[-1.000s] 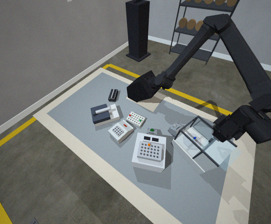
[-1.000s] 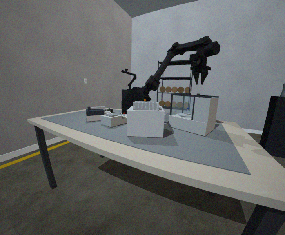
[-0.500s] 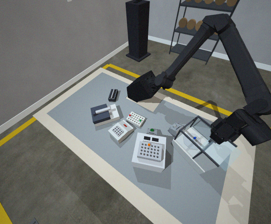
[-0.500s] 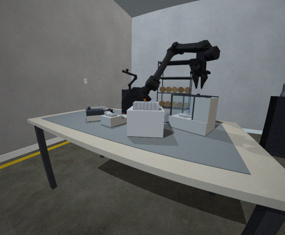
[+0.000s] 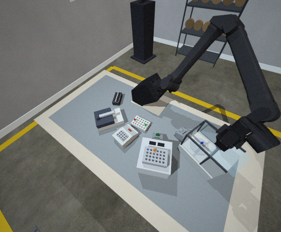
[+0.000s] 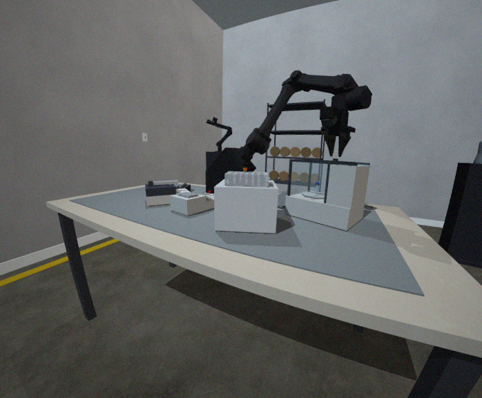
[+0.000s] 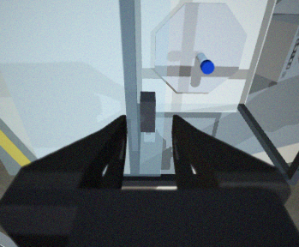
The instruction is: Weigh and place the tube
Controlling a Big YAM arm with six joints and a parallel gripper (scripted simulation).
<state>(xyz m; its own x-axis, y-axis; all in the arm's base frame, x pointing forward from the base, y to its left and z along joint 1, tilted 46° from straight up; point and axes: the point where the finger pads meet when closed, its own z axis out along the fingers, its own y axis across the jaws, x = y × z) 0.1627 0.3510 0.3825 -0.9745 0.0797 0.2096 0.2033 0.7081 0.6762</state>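
Tube A, blue cap [image 5: 201, 143] [image 7: 206, 67], stands upright near the middle of the pan [image 7: 229, 39] inside the glass box of the balance [image 6: 318, 211]. The door [image 7: 70, 86] [image 5: 241, 158] is slid well back, its pane sticking out behind the box. My gripper [image 7: 149, 123] [image 6: 335, 155] is partly open and empty, pointing down just above the door's dark handle [image 7: 147, 99] [image 6: 335, 159], with a finger on either side of it in the wrist view. The balance's sloping front [image 5: 181, 132] shows small; the PRINT key is not clear. The dry block [image 5: 126, 140] shows no caps.
The mixer [image 5: 141, 163] with an orange-capped tube [image 5: 154, 150] stands beside the balance. The tube rack [image 5: 141, 123] holds red- and green-capped tubes. The spectrophotometer [image 5: 103, 119] and magnet block [image 5: 117, 98] stand farther off. Dark frame bars [image 5: 213, 159] edge the glass box.
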